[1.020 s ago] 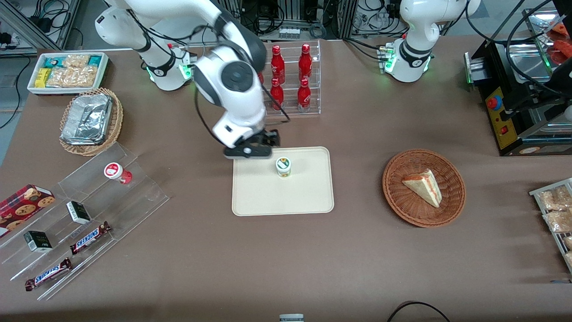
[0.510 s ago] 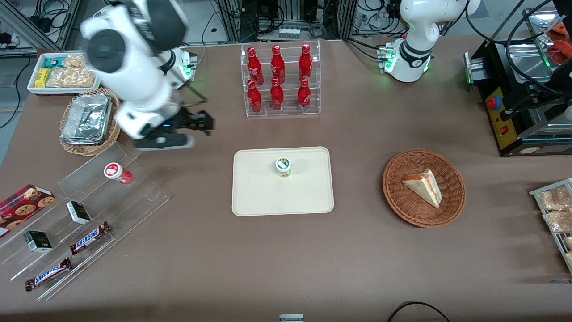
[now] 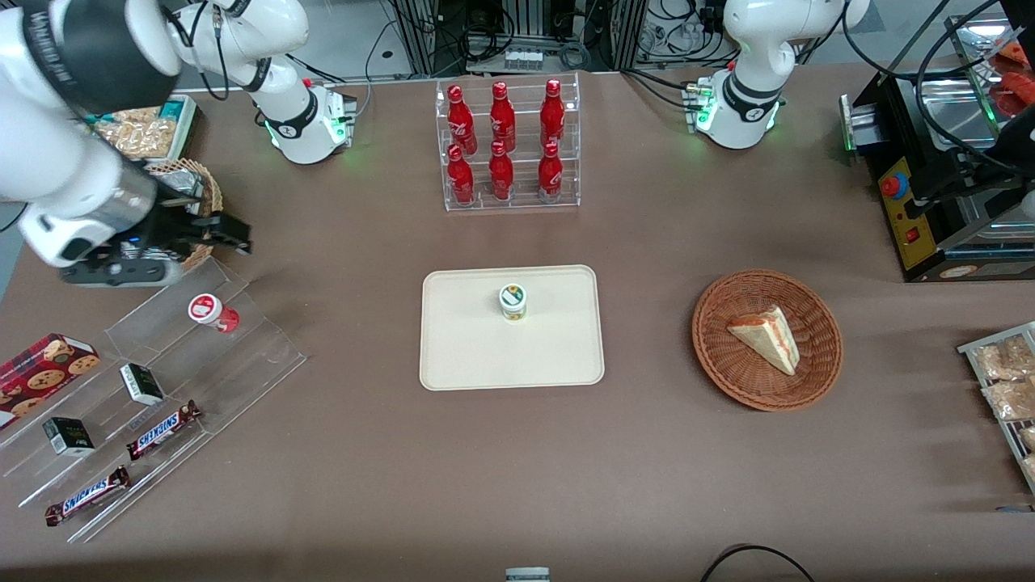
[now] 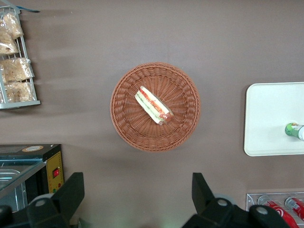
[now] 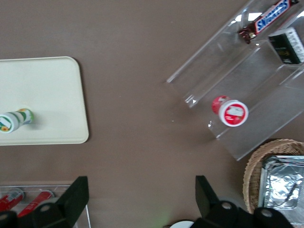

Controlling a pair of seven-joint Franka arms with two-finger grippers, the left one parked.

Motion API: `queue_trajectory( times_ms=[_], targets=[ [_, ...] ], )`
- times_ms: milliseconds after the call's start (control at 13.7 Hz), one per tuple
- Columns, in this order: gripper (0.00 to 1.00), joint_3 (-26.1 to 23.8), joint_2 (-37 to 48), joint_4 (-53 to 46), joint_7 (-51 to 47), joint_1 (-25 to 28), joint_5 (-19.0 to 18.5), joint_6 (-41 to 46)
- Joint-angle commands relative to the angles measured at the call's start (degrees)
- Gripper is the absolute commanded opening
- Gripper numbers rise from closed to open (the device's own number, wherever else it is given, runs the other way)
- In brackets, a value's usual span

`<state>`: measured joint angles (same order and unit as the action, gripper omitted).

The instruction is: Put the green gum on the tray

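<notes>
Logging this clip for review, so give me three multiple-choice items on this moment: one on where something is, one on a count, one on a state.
1. Where does the green gum stand?
A. on the tray
B. in the wicker basket with the sandwich
C. on the clear stepped stand

2. How many red bottles are in the clear rack?
A. four
B. six
C. eight

3. What is the gripper doing?
A. shut on the green gum
B. shut on the red gum
C. open and holding nothing

Answers
1. A: the green gum is upright on the tray, free of the arm.
2. B: two rows of three show in the rack.
3. C: the right wrist view shows both fingers wide apart with nothing between them; the gripper hangs above the foil basket and the stepped stand, at the working arm's end of the table.
</notes>
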<state>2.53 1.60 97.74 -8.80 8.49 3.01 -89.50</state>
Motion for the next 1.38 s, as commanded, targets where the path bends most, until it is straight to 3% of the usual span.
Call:
queue_trajectory(
  times_ms=[0,583,1311],
  targets=[
    [1.0,-0.33,0.16,-1.58,2.9,-4.26,-0.72,1.78],
    [1.0,0.81,-0.98,-2.2,6.43,-11.3,-0.9,1.17],
    [1.0,0.37,-1.51,-2.82,6.25,-10.52,-2.04,1.61]
  ],
)
